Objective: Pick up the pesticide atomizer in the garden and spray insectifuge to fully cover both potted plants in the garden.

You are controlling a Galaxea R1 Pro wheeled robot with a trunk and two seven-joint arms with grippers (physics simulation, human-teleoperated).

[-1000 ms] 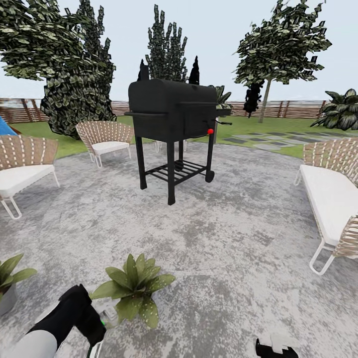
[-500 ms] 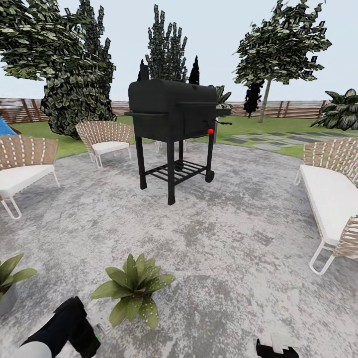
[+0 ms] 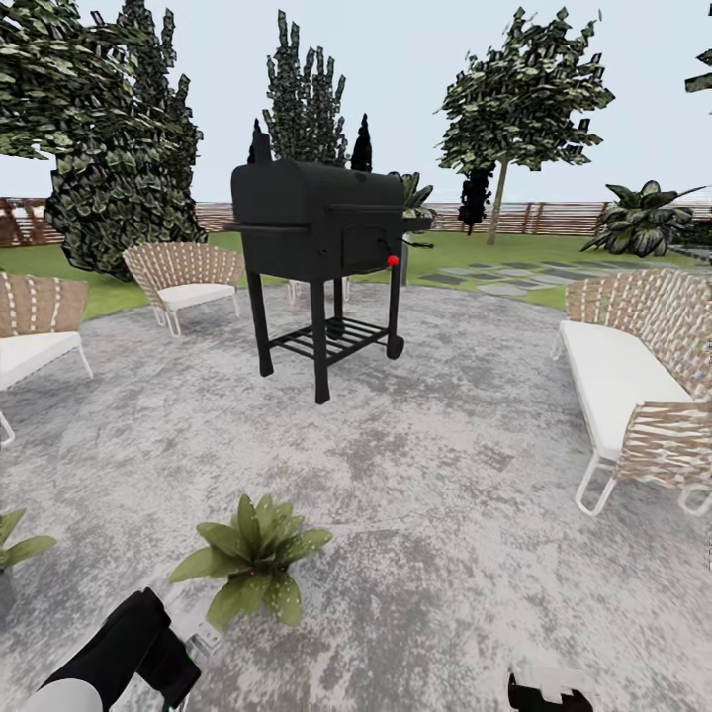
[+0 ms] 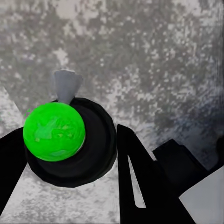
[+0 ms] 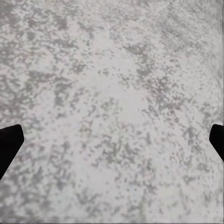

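On the mottled grey patio (image 3: 435, 475) a potted plant (image 3: 252, 569) with pointed speckled leaves stands just ahead of my left gripper (image 3: 186, 653). A second potted plant (image 3: 18, 549) is cut off by the head view's left edge. The left wrist view shows the pesticide atomizer (image 4: 53, 131) from above: a bright green cap on a dark body, with a pale grey nozzle (image 4: 66, 86). My left gripper (image 4: 70, 135) is shut on it, one black finger on each side. My right gripper (image 3: 549, 689) hangs low over bare paving and is open (image 5: 112, 140), its fingertips wide apart.
A black barbecue grill (image 3: 321, 232) stands mid-patio. Woven chairs (image 3: 183, 277) sit at the left and a long woven bench (image 3: 633, 381) at the right. Beyond lie the lawn, stepping stones (image 3: 499, 282), trees and the slatted fence (image 3: 554, 218).
The camera has turned, so the whole scene has slid left. My left arm with the atomizer sank lower in the view and stays at the bottom left.
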